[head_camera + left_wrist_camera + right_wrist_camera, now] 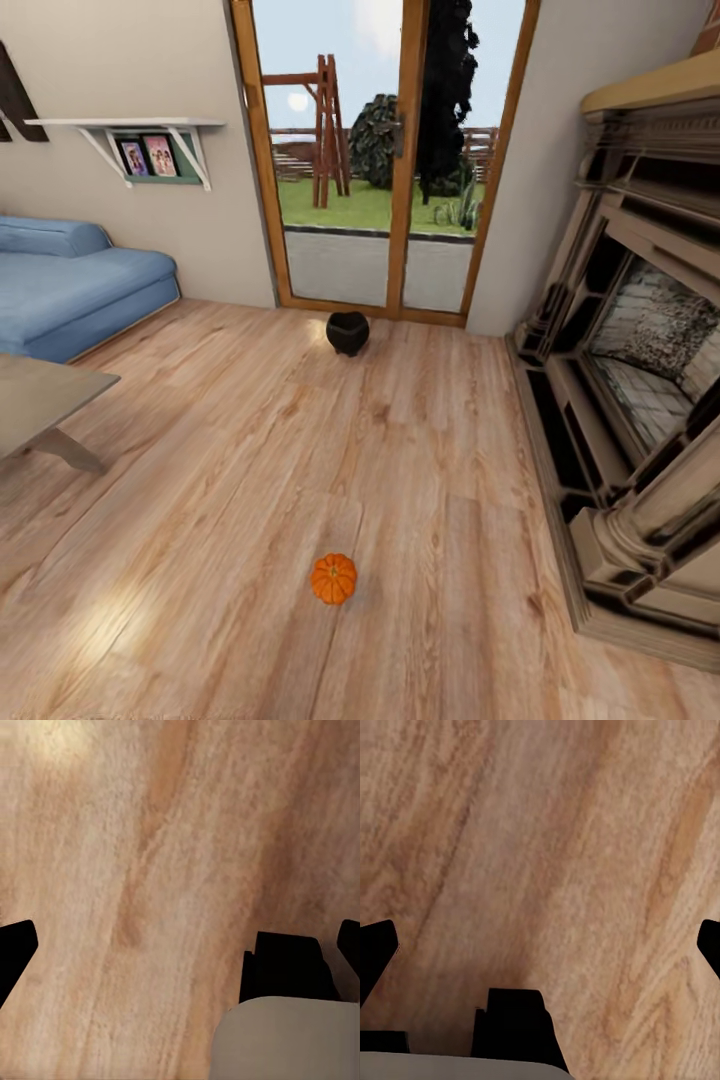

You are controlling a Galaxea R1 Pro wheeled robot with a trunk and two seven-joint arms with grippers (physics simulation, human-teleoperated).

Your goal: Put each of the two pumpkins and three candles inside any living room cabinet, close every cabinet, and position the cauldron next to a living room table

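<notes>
One orange ribbed pumpkin [333,579] lies on the wood floor, near and centred in the head view. The black cauldron [347,332] stands farther off on the floor, in front of the glass door. A table [45,398] corner juts in at the left. The candles and the cabinet are out of view. My left gripper [180,945] hangs open over bare floorboards, its black fingertips [15,952] spread wide with nothing between them. My right gripper [540,945] is likewise open over bare floor, its fingertips [376,954] far apart.
A beige columned fireplace [630,400] fills the right side. A blue sofa [70,285] sits at the left wall under a shelf with photos [145,150]. The glass door [385,160] closes the far end. Wood floor [250,480] stretches between them.
</notes>
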